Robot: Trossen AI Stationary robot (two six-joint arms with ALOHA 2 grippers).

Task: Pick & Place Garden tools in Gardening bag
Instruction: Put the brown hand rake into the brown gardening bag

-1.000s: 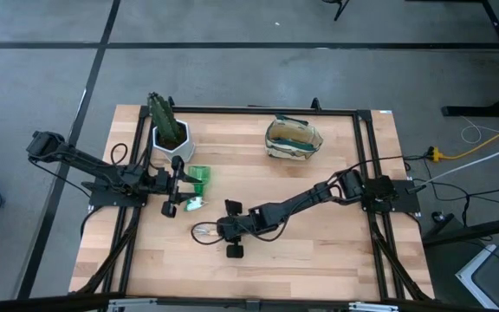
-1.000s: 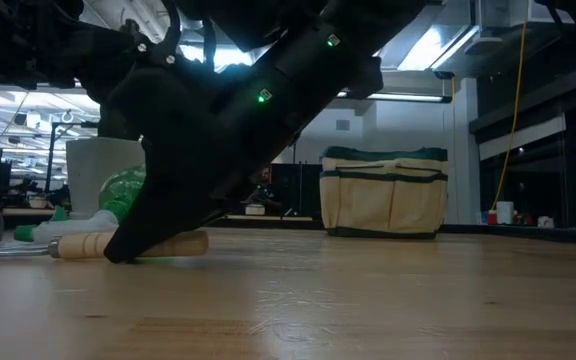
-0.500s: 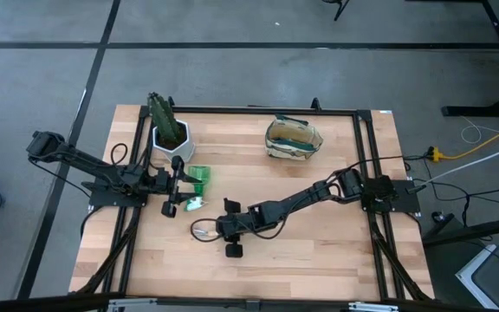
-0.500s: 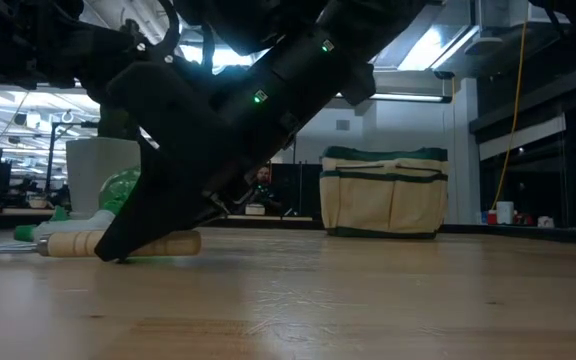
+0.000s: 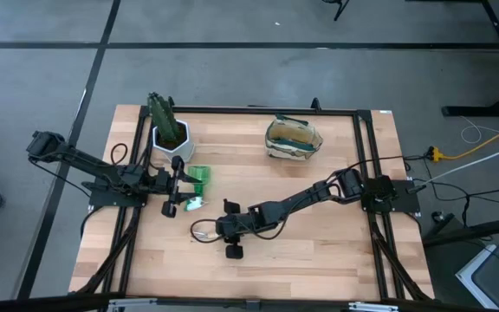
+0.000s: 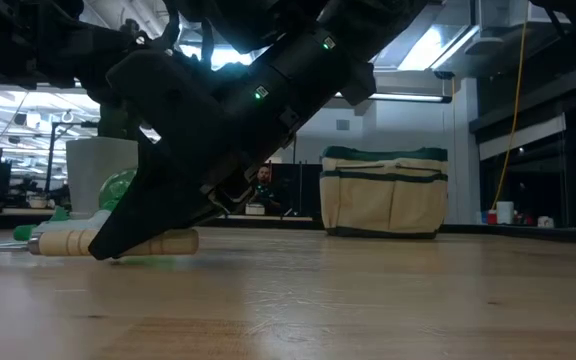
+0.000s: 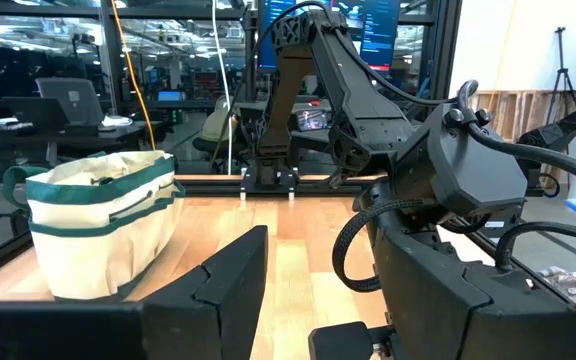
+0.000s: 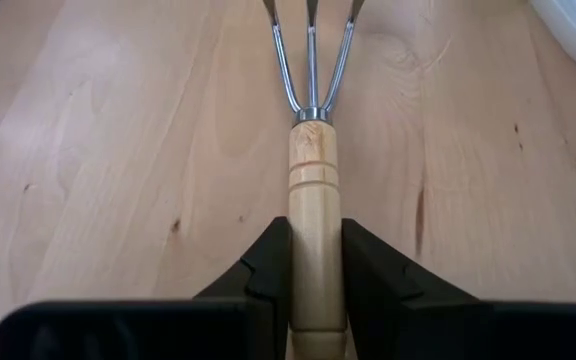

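Observation:
The wooden-handled pronged rake (image 5: 201,232) lies left of the table's middle, toward the near side, with its prongs (image 8: 313,50) toward the table's left. My right gripper (image 5: 224,229) is shut on its handle. My left gripper (image 5: 183,185) is open and empty at the left, beside the bright green-and-white item (image 5: 197,178), which lies on the table. The beige gardening bag (image 5: 293,139) with green trim stands upright at the far middle. It also shows in the low view (image 6: 383,195) and the left wrist view (image 7: 98,225). My right gripper pinches the rake's wooden handle (image 8: 314,200) between its two fingers (image 8: 268,265), behind the metal collar. The fingers slant down from the table's right and lie along the handle. The handle (image 6: 118,242) sits about level at the table top; I cannot tell whether it is lifted.
A white pot with a green cactus (image 5: 170,130) stands at the far left, just behind my left gripper. Bare wood lies between the rake and the bag and along the near edge (image 5: 319,269). A black frame rail (image 5: 258,110) edges the far side.
My right gripper has gone a little toward the table's left with the rake, whose handle has shifted that way along the table top and stayed about level.

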